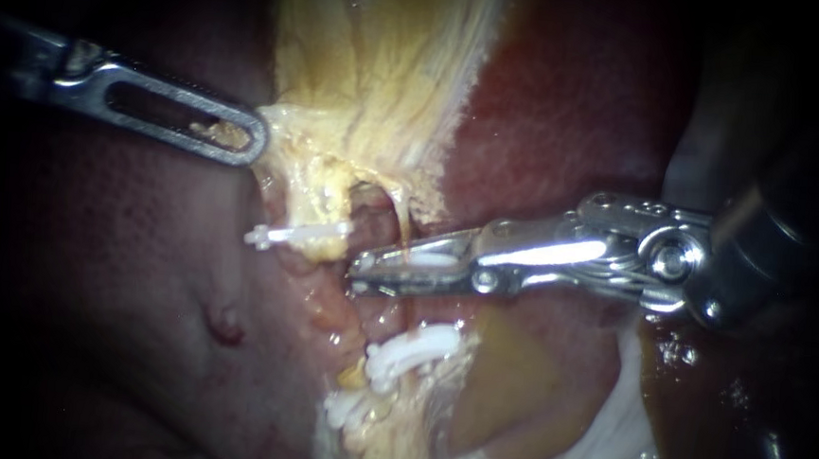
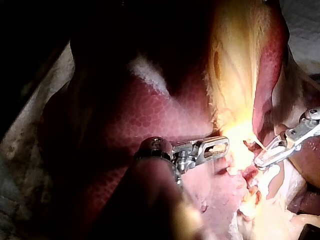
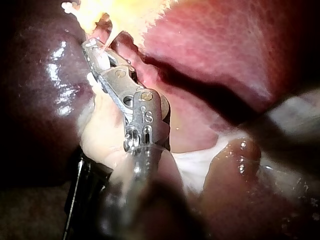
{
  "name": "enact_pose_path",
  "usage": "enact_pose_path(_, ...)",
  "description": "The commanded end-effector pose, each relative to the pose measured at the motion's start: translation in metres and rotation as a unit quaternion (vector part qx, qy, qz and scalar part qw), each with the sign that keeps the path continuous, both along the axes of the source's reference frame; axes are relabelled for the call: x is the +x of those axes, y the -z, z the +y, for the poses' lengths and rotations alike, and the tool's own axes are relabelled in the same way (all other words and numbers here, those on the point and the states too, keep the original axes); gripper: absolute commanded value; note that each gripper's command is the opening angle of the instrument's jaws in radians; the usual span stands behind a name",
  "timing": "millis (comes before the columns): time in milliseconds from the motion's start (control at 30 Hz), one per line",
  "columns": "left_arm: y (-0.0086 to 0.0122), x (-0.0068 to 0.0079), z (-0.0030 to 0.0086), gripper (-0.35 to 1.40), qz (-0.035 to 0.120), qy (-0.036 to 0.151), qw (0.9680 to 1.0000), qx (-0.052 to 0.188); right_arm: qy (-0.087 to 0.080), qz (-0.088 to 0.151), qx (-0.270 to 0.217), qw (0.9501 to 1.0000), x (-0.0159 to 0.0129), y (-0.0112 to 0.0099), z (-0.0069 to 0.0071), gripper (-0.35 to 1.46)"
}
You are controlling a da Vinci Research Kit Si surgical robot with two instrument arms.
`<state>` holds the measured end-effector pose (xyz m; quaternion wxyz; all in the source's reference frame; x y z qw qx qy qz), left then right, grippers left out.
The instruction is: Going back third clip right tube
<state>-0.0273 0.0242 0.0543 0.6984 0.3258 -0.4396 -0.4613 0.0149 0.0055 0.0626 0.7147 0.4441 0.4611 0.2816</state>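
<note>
Right instrument (image 1: pixel 361 272) has its jaws closed on a white clip (image 1: pixel 432 256). The clip sits across the thin tube (image 1: pixel 403 218) that drops from the yellow tissue (image 1: pixel 371 85) above the jaws. Just beyond the jaw tips another clip (image 1: pixel 295 235) lies crosswise, and a lower clip (image 1: pixel 411 351) sits beneath the jaws. Left instrument (image 1: pixel 252 144) grips the edge of the yellow tissue, apart from the right instrument's tips. Dark red liver (image 1: pixel 569 106) lies behind both.
</note>
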Motion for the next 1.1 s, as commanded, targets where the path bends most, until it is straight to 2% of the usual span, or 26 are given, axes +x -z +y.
enact_pose_path(33, 0.0000, 0.0000, 0.0000, -0.35, 0.001, 0.000, 1.0000, 0.000, 0.000, 0.000, 0.000, 1.0000, 0.0000, 0.0000, 0.0000, -0.35)
enact_pose_path(167, 0.0000, 0.0000, 0.0000, -0.35, 0.001, -0.001, 1.0000, 0.000, 0.001, 0.001, 0.000, 1.0000, 0.0000, 0.0000, 0.0000, -0.35)
enact_pose_path(267, 0.0000, 0.0000, 0.0000, -0.35, 0.001, -0.001, 1.0000, 0.000, 0.008, 0.005, 0.002, 1.0000, -0.0001, 0.0000, 0.0000, -0.34)
enact_pose_path(300, 0.0000, 0.0000, 0.0000, -0.35, 0.001, -0.001, 1.0000, 0.000, 0.007, 0.006, -0.001, 1.0000, 0.0000, -0.0001, 0.0000, -0.16)
enact_pose_path(400, 0.0000, 0.0000, 0.0000, -0.35, 0.000, -0.001, 1.0000, 0.000, 0.009, 0.016, -0.018, 0.9997, 0.0002, -0.0004, -0.0003, 0.20)
enact_pose_path(500, 0.0000, 0.0000, 0.0000, -0.35, 0.001, -0.001, 1.0000, 0.000, 0.006, 0.017, -0.020, 0.9996, 0.0008, -0.0008, -0.0007, 0.40)
enact_pose_path(567, 0.0000, 0.0000, 0.0000, -0.35, 0.001, -0.001, 1.0000, 0.000, 0.002, 0.015, -0.026, 0.9995, 0.0011, -0.0012, -0.0010, 0.44)
enact_pose_path(733, 0.0000, 0.0000, 0.0000, -0.35, 0.001, -0.001, 1.0000, 0.000, -0.024, 0.002, -0.068, 0.9974, 0.0016, -0.0025, -0.0013, 0.50)
enact_pose_path(867, 0.0000, 0.0000, 0.0000, -0.35, 0.001, -0.001, 1.0000, 0.000, -0.029, 0.004, -0.098, 0.9948, 0.0012, -0.0034, -0.0009, 0.50)
enact_pose_path(1100, 0.0000, 0.0000, 0.0000, -0.35, 0.002, -0.001, 1.0000, 0.000, -0.036, -0.004, -0.154, 0.9874, 0.0002, -0.0046, -0.0004, 0.50)
